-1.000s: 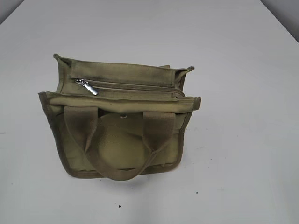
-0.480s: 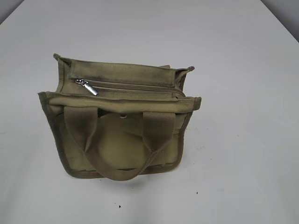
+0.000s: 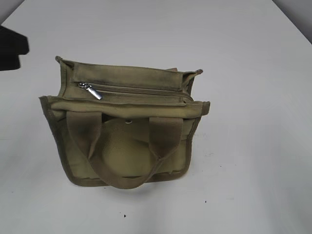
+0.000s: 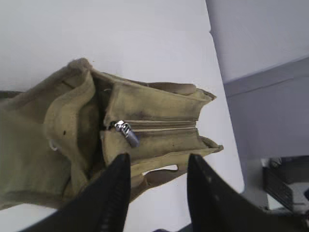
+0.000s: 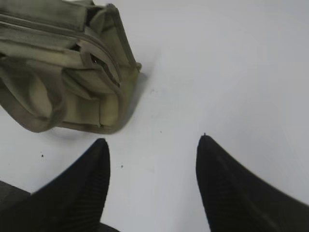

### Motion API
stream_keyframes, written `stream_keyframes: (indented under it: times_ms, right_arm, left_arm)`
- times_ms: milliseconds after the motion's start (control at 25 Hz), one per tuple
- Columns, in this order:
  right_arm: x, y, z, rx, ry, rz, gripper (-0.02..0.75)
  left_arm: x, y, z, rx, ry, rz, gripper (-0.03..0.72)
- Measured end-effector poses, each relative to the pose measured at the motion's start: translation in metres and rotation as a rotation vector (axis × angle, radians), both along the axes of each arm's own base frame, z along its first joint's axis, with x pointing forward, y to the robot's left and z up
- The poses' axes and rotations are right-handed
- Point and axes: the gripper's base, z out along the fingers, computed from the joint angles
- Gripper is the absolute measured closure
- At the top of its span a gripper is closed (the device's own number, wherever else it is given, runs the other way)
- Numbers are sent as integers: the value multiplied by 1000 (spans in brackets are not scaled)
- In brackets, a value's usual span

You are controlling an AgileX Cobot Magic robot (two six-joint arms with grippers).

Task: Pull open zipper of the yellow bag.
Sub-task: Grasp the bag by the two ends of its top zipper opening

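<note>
The yellow bag [image 3: 124, 146] stands upright mid-table, its two webbing handles hanging down the front. Its zipper [image 3: 141, 90] runs across the top and looks shut, with the silver pull tab [image 3: 91, 91] at the left end. In the left wrist view my left gripper [image 4: 158, 159] is open, above and short of the bag [image 4: 159, 104], and the pull tab [image 4: 129, 134] lies just beyond its left finger. My right gripper [image 5: 152, 140] is open over bare table, with the bag [image 5: 63, 48] to its upper left. Neither gripper touches the bag.
The white table [image 3: 253, 97] extends all round the bag. A dark part of the left arm [image 3: 12, 48] shows at the exterior view's left edge. In the left wrist view the table edge [image 4: 218, 67] lies beyond the bag, with grey floor and dark equipment [image 4: 285, 183] past it.
A dark part of the left arm has come into the exterior view at the left edge. The bag and its zipper pull have not moved.
</note>
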Motion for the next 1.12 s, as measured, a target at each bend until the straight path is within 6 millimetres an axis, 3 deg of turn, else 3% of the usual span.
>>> stream_keyframes:
  times_ms: [120,360,600,720,960,1120]
  right_arm:
    - [24,8,6,6,-1,69,293]
    - [77,27,14,22,11,240,293]
    - [133,42,13,44,13,350,293]
    - [151,59,17,19,-6,435,293]
    - [172,114,21,-93,-50,637,293]
    - [177,139,17,-143,-50,719,293]
  left_arm:
    - [33,-6,-13,-42,116,-64,379]
    - [67,-14,-39,-41,237,-115,379]
    - [76,-38,-50,-8,227,-144,379]
    - [79,-46,-54,10,204,-129,379]
    - [84,-48,-62,45,202,-121,379]
    - [79,-47,-60,75,197,-154,379]
